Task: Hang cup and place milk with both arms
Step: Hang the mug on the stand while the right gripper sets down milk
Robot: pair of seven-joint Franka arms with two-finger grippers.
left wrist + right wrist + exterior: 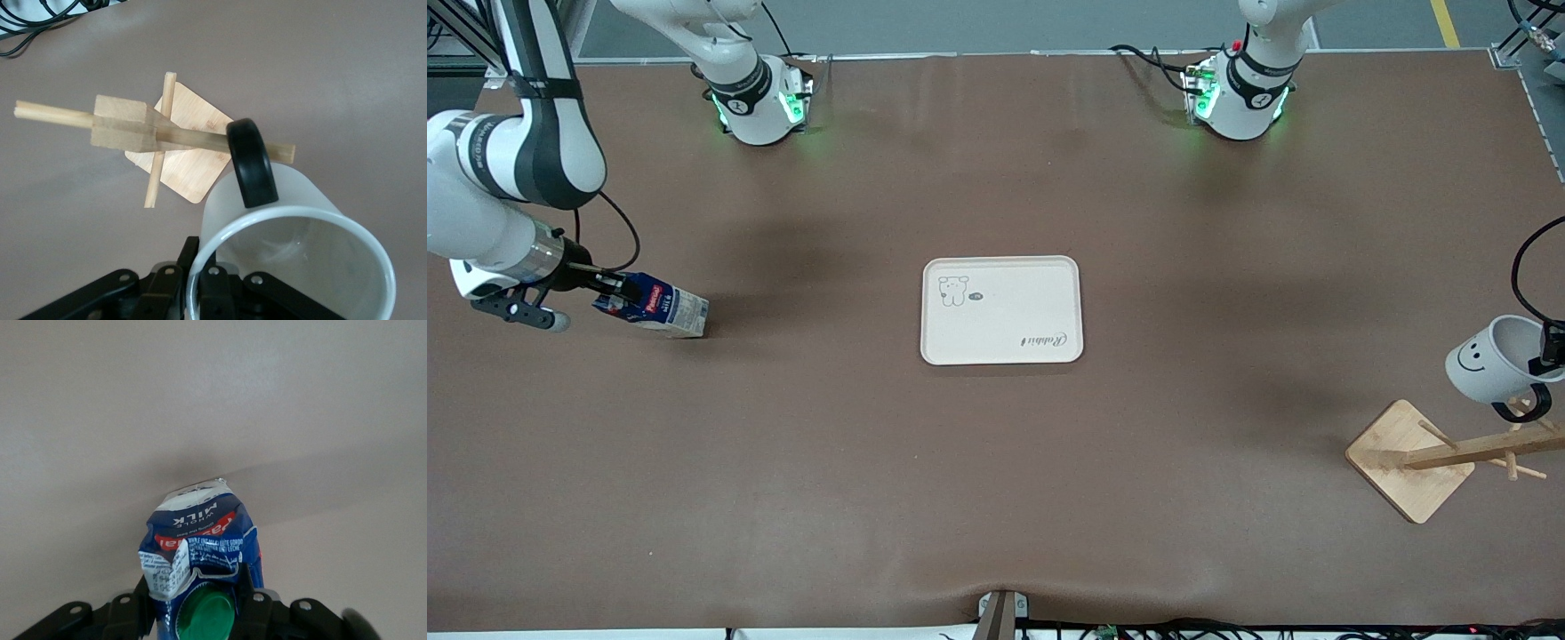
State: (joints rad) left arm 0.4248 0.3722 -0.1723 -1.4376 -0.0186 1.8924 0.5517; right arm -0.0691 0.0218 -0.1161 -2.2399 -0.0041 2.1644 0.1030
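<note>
The white cup (1494, 360) with its smiley face and black handle (1519, 410) hangs tilted in my left gripper (1549, 348), just above the wooden rack (1476, 451) at the left arm's end of the table. In the left wrist view the gripper (200, 270) is shut on the cup's rim (293, 267), and the handle (252, 162) lies over a rack peg (200, 140). My right gripper (612, 286) is shut on the gabled top of the milk carton (660, 307), which lies tilted at the right arm's end. The green cap (208, 613) sits between the fingers.
A white tray (1002, 309) with a small dog drawing lies at the table's middle. The rack's square wooden base (1405, 458) sits near the table's edge at the left arm's end. Cables run along the table's edges.
</note>
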